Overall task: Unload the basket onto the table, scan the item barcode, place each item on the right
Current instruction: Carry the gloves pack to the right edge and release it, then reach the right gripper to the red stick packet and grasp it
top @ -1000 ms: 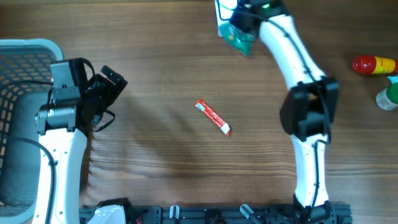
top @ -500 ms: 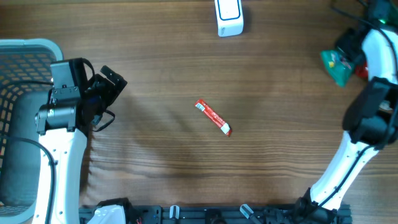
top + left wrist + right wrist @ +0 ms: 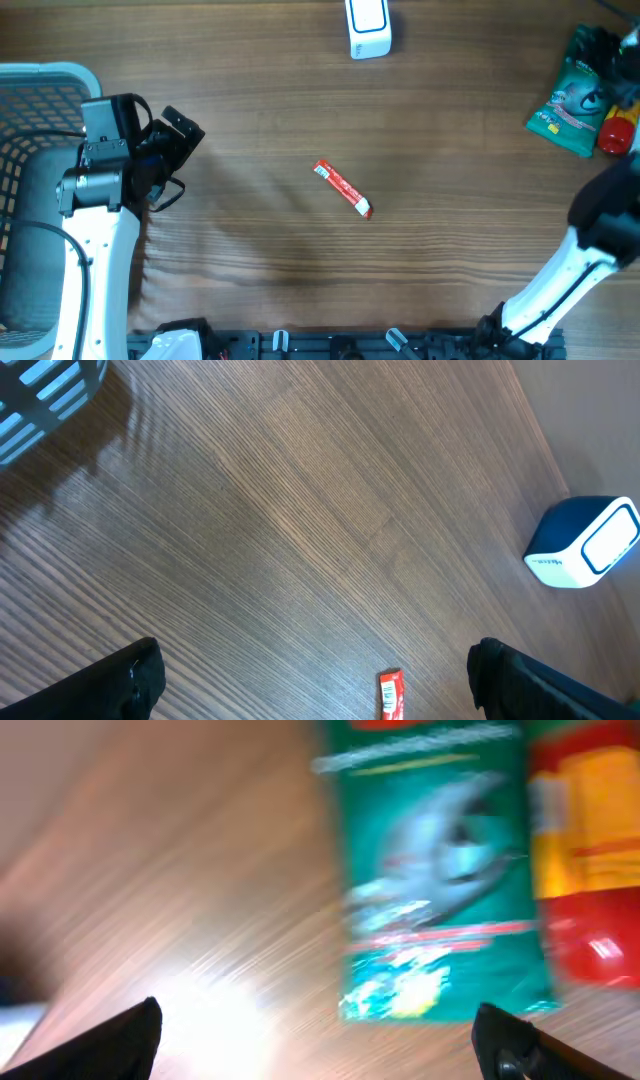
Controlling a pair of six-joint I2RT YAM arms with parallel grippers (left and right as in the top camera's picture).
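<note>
Moved from the scanner side, green flat printed packet lies on wooden table against red-and-yellow bottle, ahead of right gripper, whose spread fingers are clear of it. Left gripper gapes, empty.

The table is brown wood with a fine straight grain, smooth and mostly matt. The basket at the far left is pale blue slatted plastic. The scanner at the far edge has a smooth white and blue plastic shell. The red sachet and the green pouch look like glossy printed film. The bottle at the right seems to be shiny plastic. The left arm has a smooth white shell with matt black parts.
</note>
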